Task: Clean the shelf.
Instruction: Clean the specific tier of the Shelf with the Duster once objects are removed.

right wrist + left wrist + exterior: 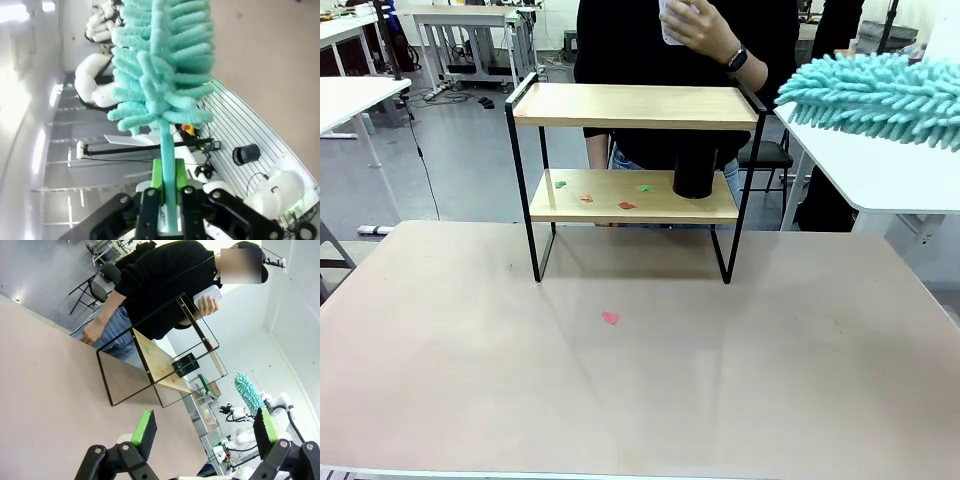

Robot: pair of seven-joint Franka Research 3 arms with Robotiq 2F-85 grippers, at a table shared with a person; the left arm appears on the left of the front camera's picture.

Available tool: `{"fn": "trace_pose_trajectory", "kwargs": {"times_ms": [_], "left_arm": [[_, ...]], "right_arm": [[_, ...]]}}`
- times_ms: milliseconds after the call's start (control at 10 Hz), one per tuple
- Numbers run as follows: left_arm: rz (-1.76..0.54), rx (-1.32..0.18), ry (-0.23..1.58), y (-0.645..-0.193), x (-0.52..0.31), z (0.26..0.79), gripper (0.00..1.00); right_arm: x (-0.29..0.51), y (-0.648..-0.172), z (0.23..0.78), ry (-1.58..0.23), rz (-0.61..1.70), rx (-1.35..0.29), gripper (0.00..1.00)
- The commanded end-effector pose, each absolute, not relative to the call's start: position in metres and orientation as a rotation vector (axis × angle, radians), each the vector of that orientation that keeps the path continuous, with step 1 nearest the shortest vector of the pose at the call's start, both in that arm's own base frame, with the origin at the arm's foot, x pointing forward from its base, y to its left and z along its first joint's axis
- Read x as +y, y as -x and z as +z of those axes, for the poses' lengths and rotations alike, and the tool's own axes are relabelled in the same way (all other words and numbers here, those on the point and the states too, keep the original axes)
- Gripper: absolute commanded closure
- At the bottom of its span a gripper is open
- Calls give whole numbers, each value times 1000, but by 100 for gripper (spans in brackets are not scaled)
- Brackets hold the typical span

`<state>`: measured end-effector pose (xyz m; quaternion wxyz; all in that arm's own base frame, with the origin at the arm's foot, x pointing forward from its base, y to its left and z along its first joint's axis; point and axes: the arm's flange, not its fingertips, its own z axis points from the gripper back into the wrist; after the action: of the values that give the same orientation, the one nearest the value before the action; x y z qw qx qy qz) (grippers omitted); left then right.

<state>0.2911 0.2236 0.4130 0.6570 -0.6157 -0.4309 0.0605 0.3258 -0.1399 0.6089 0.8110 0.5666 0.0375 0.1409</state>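
shelf (635,105) with coloured scraps (626,205) on lower board; left hand (205,415) wide open, empty; right hand (168,172) tight around teal duster (165,60)

no writing, label, brand, number or sign can be read in any view. the watch (737,58) on the person's wrist, far ahead of the left claw (204,420), is too small and dark to show any figure.

Cropped teal duster (880,95) at front view's right edge; white phone (668,30) half above top edge
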Motion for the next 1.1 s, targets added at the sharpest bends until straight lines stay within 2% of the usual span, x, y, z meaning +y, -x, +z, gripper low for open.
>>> {"fn": "trace_pose_trajectory", "kwargs": {"times_ms": [0,600,800,1000], "left_arm": [[113,-987,1395,-287,217,412,0],[113,-987,1395,-287,217,412,0],[113,-987,1395,-287,217,412,0],[113,-987,1395,-287,217,412,0]], "right_arm": [[-142,-325,596,-1297,268,5,100],[-134,-325,601,-1287,279,-22,100],[-87,-329,640,-1208,367,-103,100],[-6,-356,675,-1027,518,-116,100]]}}
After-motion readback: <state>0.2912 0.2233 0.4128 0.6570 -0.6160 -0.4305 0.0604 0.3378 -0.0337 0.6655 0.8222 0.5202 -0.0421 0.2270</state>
